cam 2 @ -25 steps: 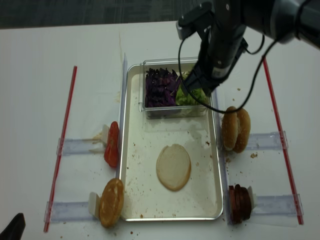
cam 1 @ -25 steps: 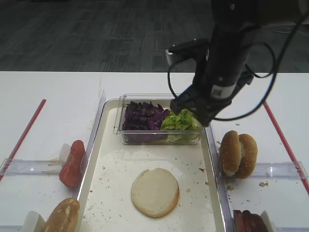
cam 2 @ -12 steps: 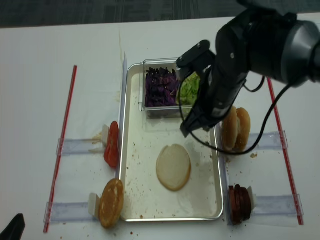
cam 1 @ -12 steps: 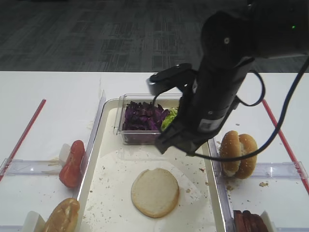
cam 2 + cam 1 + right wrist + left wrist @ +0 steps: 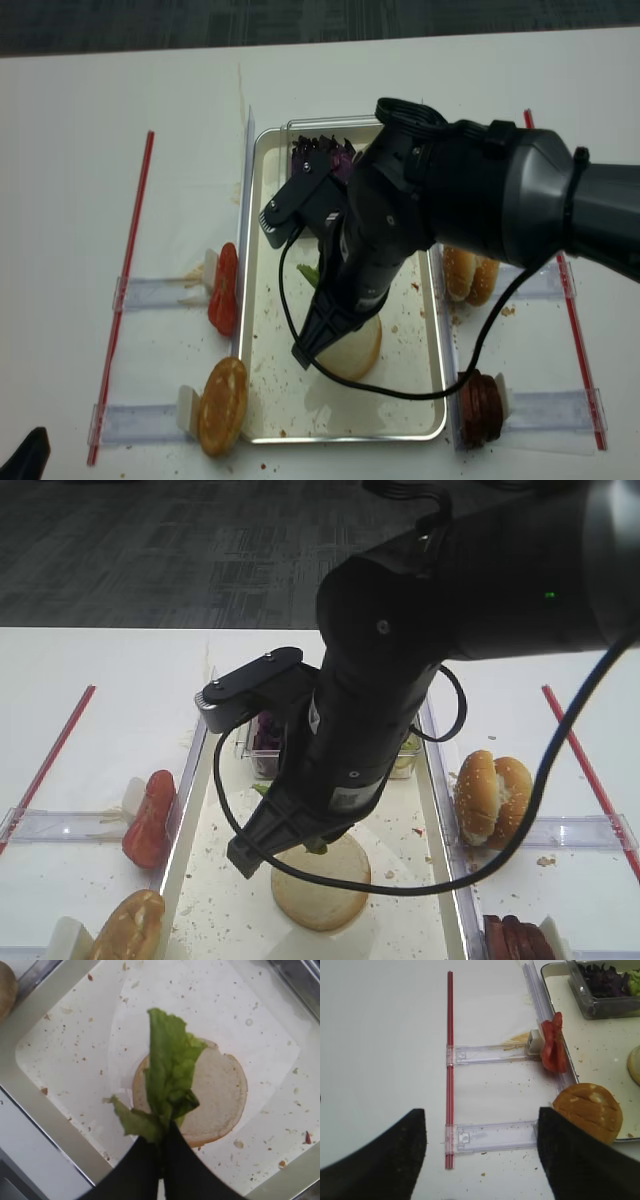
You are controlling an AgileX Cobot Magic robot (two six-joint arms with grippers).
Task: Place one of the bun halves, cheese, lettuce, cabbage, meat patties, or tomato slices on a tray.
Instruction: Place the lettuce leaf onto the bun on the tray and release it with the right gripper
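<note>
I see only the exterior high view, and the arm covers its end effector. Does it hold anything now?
Observer: Yes. The right end effector is shut on a lettuce leaf.
Operator: Where does the leaf hang?
Observer: Above the bun half that lies on the tray; I cannot tell if they touch.
Operator: And the left end effector?
Observer: The left end effector is open and empty, over the table near the tomato slices.

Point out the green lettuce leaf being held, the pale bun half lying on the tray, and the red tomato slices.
green lettuce leaf (image 5: 171, 1067), right wrist view, middle of the leaf
pale round bun half (image 5: 217, 1092), right wrist view, bare cut face
glossy red tomato slices (image 5: 553, 1042), left wrist view, middle of the stack
</note>
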